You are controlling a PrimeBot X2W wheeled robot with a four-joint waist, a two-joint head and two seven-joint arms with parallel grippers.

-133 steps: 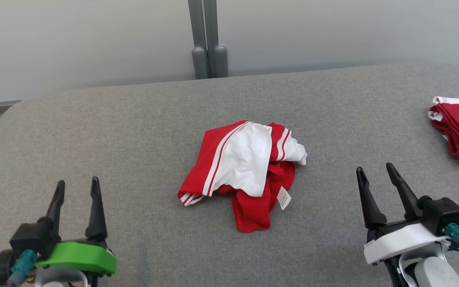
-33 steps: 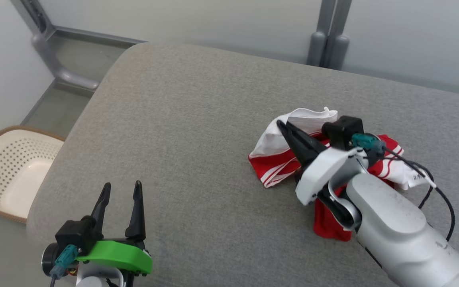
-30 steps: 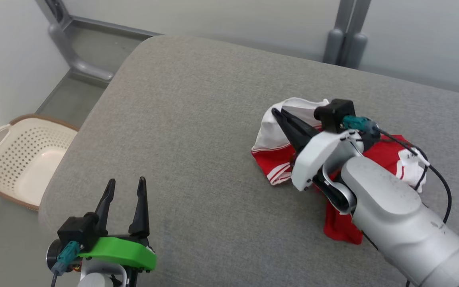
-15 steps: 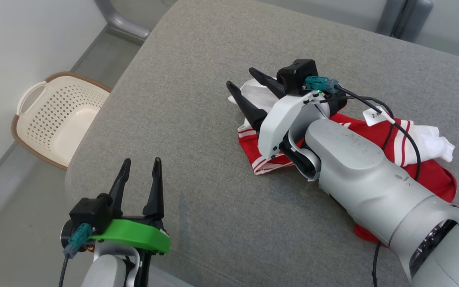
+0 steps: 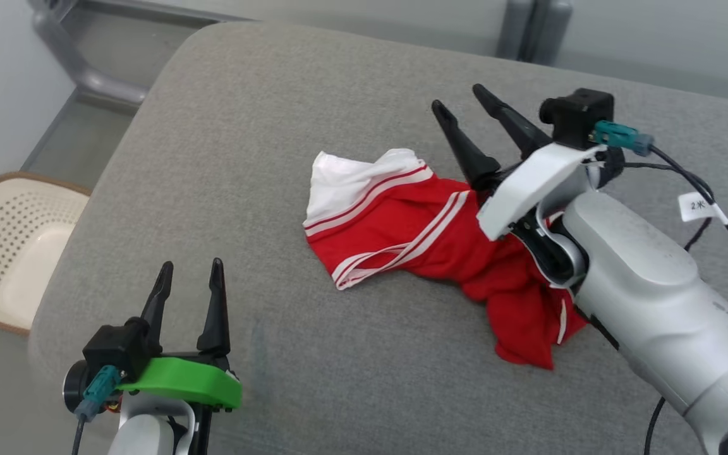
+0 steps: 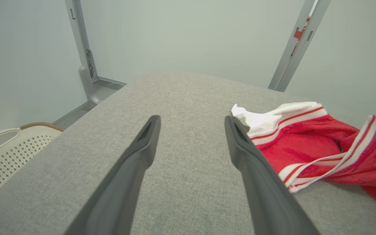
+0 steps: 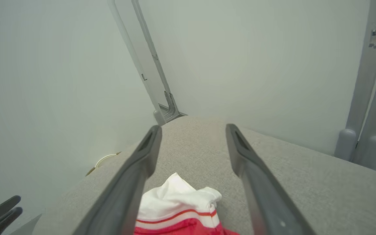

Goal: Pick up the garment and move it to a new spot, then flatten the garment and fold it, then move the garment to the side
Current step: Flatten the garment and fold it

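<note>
The garment (image 5: 427, 240) is red with white stripes and a white end, lying crumpled on the grey padded table (image 5: 263, 126). In the left wrist view the garment (image 6: 308, 143) lies to the right of the fingers. My right gripper (image 5: 460, 100) hangs open above the garment's far right part, holding nothing; in its wrist view the white end of the garment (image 7: 181, 202) lies below between the fingers. My left gripper (image 5: 190, 268) stands open near the table's front left edge, well apart from the cloth.
A cream perforated basket (image 5: 4, 246) sits on the floor left of the table. Grey metal posts (image 5: 528, 25) stand behind the table against the pale wall. My right forearm (image 5: 655, 297) covers the garment's right side.
My right gripper has opened, let go of the garment and risen off it. The cloth now lies spread further left on the table. The head camera has shifted.
</note>
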